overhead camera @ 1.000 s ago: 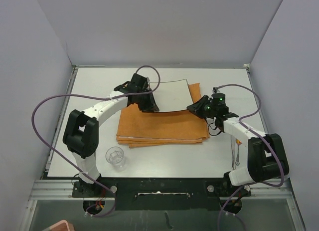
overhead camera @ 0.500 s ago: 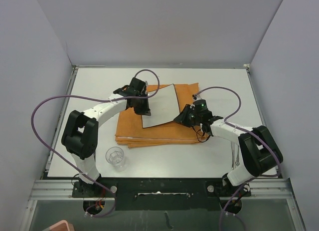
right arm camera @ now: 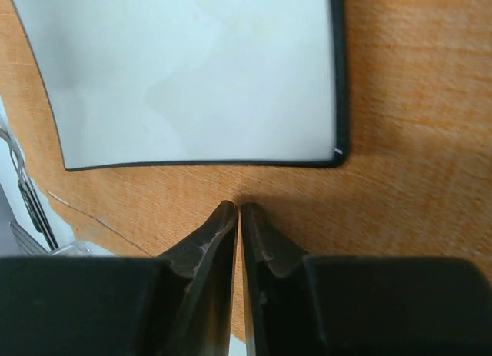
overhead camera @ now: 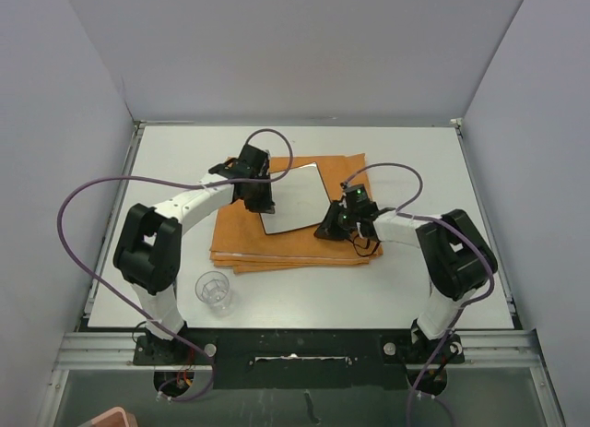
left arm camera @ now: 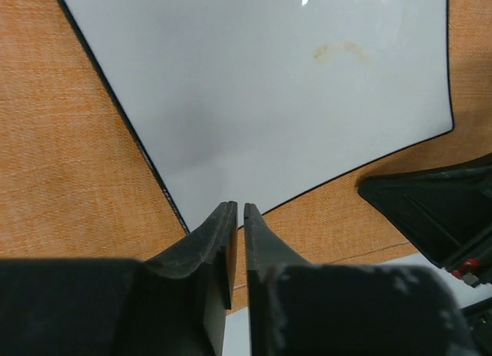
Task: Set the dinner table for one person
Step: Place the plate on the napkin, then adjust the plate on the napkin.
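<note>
A square white plate (overhead camera: 293, 198) with a thin black rim lies flat on the folded orange mat (overhead camera: 241, 238) in the middle of the off-white dinner table (overhead camera: 415, 160). My left gripper (overhead camera: 262, 202) is shut and empty, with its tips at the plate's left near corner. In the left wrist view its tips (left arm camera: 237, 211) are beside the edge of the plate (left arm camera: 269, 87), over the mat (left arm camera: 77, 179). My right gripper (overhead camera: 328, 228) is shut and empty, resting on the mat (right arm camera: 400, 179) just short of the near edge of the plate (right arm camera: 192, 71).
A clear drinking glass (overhead camera: 214, 290) stands near the table's front left, beside the left arm. A thin metal utensil (right arm camera: 24, 188) lies on the table past the mat's edge in the right wrist view. Grey walls close in the table on three sides.
The plate has slid from the mat's far right edge toward the near left, onto the mat's middle. The right gripper moved left along with it. The left gripper drew slightly nearer.
</note>
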Controlling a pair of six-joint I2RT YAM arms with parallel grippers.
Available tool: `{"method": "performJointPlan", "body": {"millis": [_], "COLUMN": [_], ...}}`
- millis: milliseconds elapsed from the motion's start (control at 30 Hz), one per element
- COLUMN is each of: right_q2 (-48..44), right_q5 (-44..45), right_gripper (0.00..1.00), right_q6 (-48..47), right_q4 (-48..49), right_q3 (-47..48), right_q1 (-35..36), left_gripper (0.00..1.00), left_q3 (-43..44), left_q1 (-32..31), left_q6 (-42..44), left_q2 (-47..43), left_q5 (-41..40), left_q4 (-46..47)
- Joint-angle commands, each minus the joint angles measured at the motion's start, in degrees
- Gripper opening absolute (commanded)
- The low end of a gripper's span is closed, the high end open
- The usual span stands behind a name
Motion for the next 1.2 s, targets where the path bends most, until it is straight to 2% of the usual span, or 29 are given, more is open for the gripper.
{"method": "performJointPlan", "body": {"millis": [0, 100, 200, 367, 467, 633, 833, 967, 1167], "right_q2": [-1.62, -5.15, -7.39, -11.37, -14.25, -15.43, -14.13, -12.02, -10.27], "right_q5": [-0.85, 1.19, 1.72, 1.24, 0.31, -2.57, -4.28, -5.06, -5.69], "right_gripper": [0.13, 0.20, 0.22, 0.25, 0.28, 0.30, 0.38, 0.38, 0.39], "right_q6": [-4.13, -7.14, -10.60, -16.64, -18.92, -19.47, -19.02, -19.04, -18.77], "right_q4": [-3.26, -4.42, -8.35, -13.97, -15.15, -15.80, -14.93, -15.56, -14.77], "right_q3": [6.54, 9.76, 15.71, 21.87, 22.86, 21.26, 19.04, 19.55, 18.29], "right_q1": [2.09, 2.15, 1.53, -0.16, -2.45, -7.36, -9.83, -10.98, -12.24], "left_gripper": [0.13, 0.27, 0.34, 0.43, 0.47, 0.47, 0.48, 0.48, 0.48], "left_q3": [3.59, 2.80, 0.48, -3.61, -5.49, -8.74, -12.95, -14.84, -17.11], "left_q1": [0.74, 1.14, 2.96, 6.71, 8.79, 10.47, 13.44, 16.05, 16.10], "left_q6": [2.75, 3.74, 2.26, 0.06, -1.41, -2.27, -6.33, -9.98, -13.85], "left_q2": [-6.15, -9.00, -12.84, -18.06, -19.73, -20.06, -18.16, -15.50, -11.44], "left_q5": [-5.81, -10.37, -12.23, -15.23, -14.01, -9.01, -3.78, 1.95, 5.98], "left_q4": [-1.97, -3.31, -3.55, -4.45, -4.41, -2.63, 1.03, 5.08, 11.31]}}
